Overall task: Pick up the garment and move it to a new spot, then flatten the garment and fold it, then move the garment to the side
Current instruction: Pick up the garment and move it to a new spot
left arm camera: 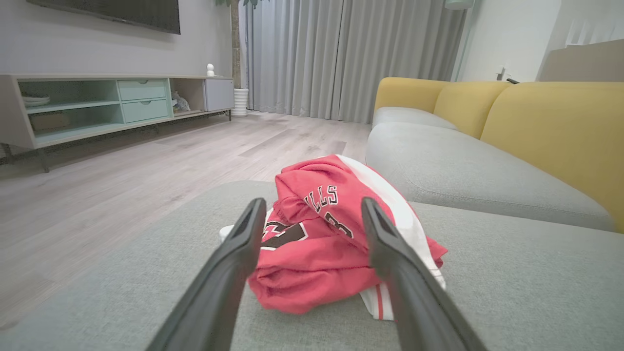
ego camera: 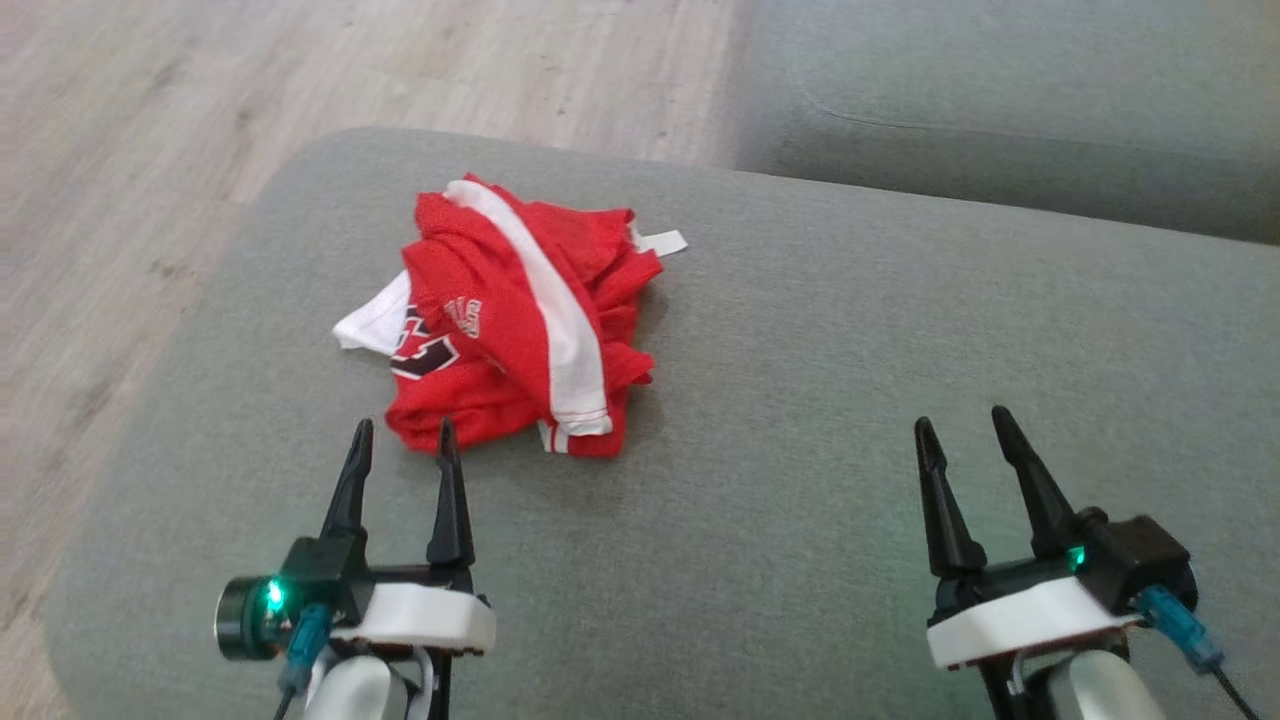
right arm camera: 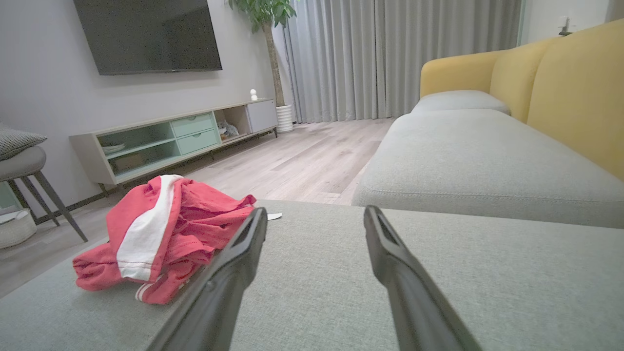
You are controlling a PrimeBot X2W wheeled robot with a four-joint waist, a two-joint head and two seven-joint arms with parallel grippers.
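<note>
On the grey cushion (ego camera: 800, 420): a red jersey (ego camera: 515, 320) sits in a crumpled heap, left of centre and toward the far edge. A white stripe runs over the top and a white tag pokes out the back.
Left gripper (ego camera: 404, 428): lower left of the head view, low over the cushion, fingers pointing pretty much straight up the frame at the jersey. The tips are right at the near hem; can't tell if they touch it. Jaws spread wide, nothing between them.
Left wrist view: jersey dead ahead, framed between the two fingers, with black lettering and a number facing the camera.
Right gripper (ego camera: 961, 420): lower right, well apart from the jersey, fingers leaning a bit to the left over bare cushion. Jaws wide apart too, holding nothing.
Right wrist view: jersey off to the left, its near edge tucked behind the left finger.
Arms: pale forearms (ego camera: 355, 695) come up from the bottom edge, wrists roughly level.
Around: sofa seat (ego camera: 1000, 100) just past the cushion, wood floor (ego camera: 150, 120) on the left.
</note>
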